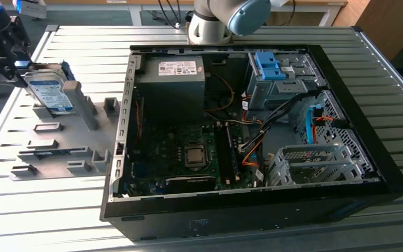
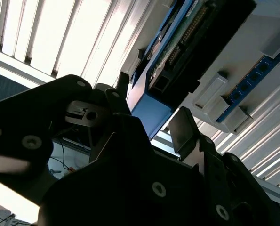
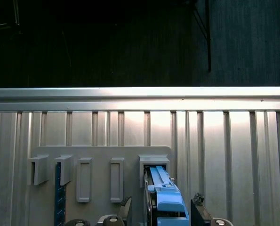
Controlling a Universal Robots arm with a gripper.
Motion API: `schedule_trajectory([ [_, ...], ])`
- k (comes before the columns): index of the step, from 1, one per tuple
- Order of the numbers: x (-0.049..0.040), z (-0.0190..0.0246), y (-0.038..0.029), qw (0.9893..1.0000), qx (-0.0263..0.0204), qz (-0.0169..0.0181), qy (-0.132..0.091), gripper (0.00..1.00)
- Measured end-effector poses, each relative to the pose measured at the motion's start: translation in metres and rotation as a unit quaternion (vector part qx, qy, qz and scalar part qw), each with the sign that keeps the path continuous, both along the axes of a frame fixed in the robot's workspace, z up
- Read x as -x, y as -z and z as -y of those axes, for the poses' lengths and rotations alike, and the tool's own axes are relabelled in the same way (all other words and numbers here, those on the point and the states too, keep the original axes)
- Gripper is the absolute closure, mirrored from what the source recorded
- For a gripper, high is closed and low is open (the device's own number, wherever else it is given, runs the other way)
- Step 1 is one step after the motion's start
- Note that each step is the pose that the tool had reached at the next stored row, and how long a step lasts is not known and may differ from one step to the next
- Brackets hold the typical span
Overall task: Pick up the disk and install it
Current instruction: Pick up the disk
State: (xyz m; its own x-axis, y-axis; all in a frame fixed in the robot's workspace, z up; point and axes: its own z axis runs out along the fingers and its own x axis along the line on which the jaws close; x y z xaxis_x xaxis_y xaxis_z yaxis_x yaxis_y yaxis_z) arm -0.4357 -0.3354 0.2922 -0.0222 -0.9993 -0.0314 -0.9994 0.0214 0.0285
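Exterior view puts the disk (image 1: 48, 93) on edge in a grey slotted rack (image 1: 61, 152) on the worktop (image 1: 48, 220), at about nine o'clock from the open computer case (image 1: 369, 157) and well apart from it. In the first wrist view the gripper (image 3: 161, 201) straddles the disk's blue rail, one of the fingers (image 3: 126, 203) on each side. A sliver of gap shows on both sides, so the jaws read as released, not yet clamped. The disk is not picked up yet.

The risk, as I judge it, lies in the grip. If the jaws bear on the blue plastic rail instead of the metal body, the disk could tip in its slot. It might then bind against the rack walls or slip free.
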Motion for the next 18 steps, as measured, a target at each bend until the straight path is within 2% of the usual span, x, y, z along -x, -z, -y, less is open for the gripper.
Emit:
schedule_trajectory([
  [2,0.0000,0.0000,0.0000,1.0000,0.0000,0.0000,0.000,0.40],
  [3,0.0000,0.0000,0.0000,1.0000,0.0000,0.0000,0.000,0.46],
  [18,-0.0006,0.0002,0.0000,1.0000,-0.0001,0.0000,0.000,0.46],
])
